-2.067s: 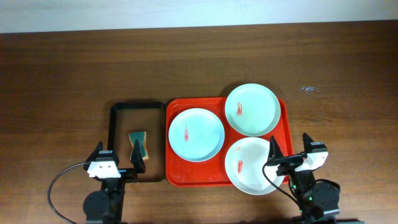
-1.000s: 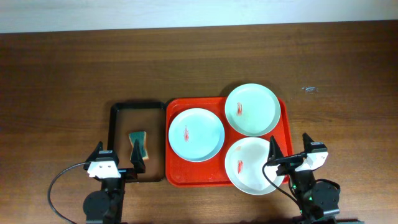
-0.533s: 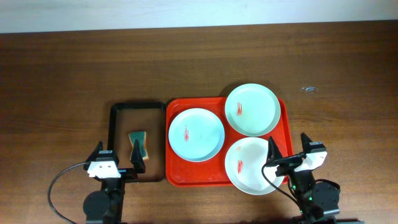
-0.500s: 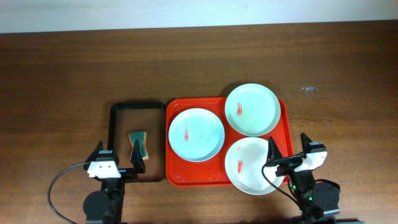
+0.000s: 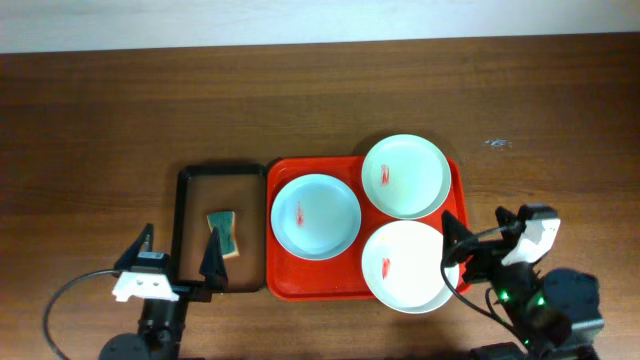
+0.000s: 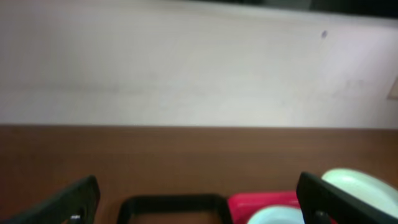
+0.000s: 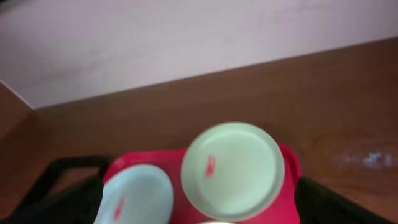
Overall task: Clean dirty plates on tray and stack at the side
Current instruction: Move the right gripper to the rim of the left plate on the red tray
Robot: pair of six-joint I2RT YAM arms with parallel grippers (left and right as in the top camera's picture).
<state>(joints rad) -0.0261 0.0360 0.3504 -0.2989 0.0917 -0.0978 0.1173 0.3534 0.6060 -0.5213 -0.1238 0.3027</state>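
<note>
Three pale plates lie on the red tray [image 5: 283, 283]: one at the left [image 5: 315, 215], one at the far right [image 5: 404, 176], one at the near right [image 5: 408, 265]. Each has a small red smear. My left gripper [image 5: 178, 245] is open and empty, over the near edge of the black-rimmed tray [image 5: 221, 169]. My right gripper [image 5: 478, 225] is open and empty, beside the near right plate at the red tray's right edge. In the right wrist view, the far plate [image 7: 233, 169] and the left plate [image 7: 137, 196] show between the open gripper's [image 7: 199, 208] fingers. The left wrist view shows its open gripper [image 6: 199, 205].
A green and yellow sponge [image 5: 224, 231] lies in the small black-rimmed tray. That tray's rim [image 6: 171, 202] and the red tray's corner [image 6: 261, 202] show in the left wrist view. The brown table [image 5: 320, 100] stretches to a pale wall behind.
Both arms have started to move. The left gripper has shifted a little left and towards me. The right gripper has shifted right and looks raised. The plates and the sponge have not moved.
</note>
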